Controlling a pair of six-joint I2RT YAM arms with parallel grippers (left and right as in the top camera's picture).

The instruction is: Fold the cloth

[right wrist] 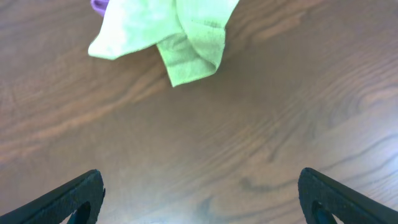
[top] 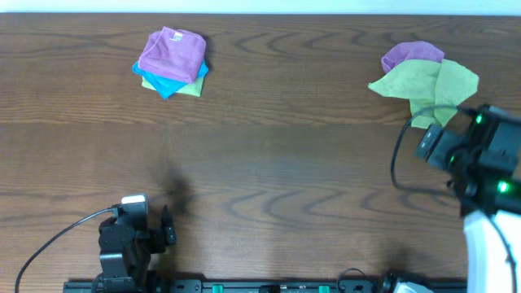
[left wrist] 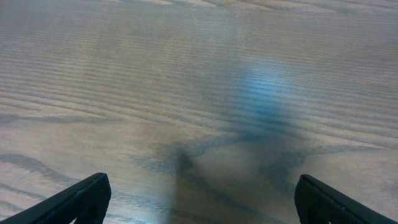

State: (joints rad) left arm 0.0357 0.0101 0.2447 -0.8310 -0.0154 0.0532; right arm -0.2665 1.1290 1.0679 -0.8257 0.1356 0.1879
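Observation:
A crumpled light green cloth point(top: 427, 85) lies at the far right of the table, over a purple cloth point(top: 411, 53). It also shows at the top of the right wrist view point(right wrist: 168, 31). My right gripper point(right wrist: 199, 199) is open and empty, above bare wood just short of the green cloth. The right arm point(top: 480, 155) is at the right edge, just near of the cloth. My left gripper point(left wrist: 199, 199) is open and empty over bare wood, with its arm point(top: 130, 236) at the near left edge.
A stack of folded cloths, purple point(top: 171, 53) on top of blue point(top: 167, 84) and green, sits at the far left. A black rail point(top: 244, 286) runs along the near edge. Cables trail from both arms.

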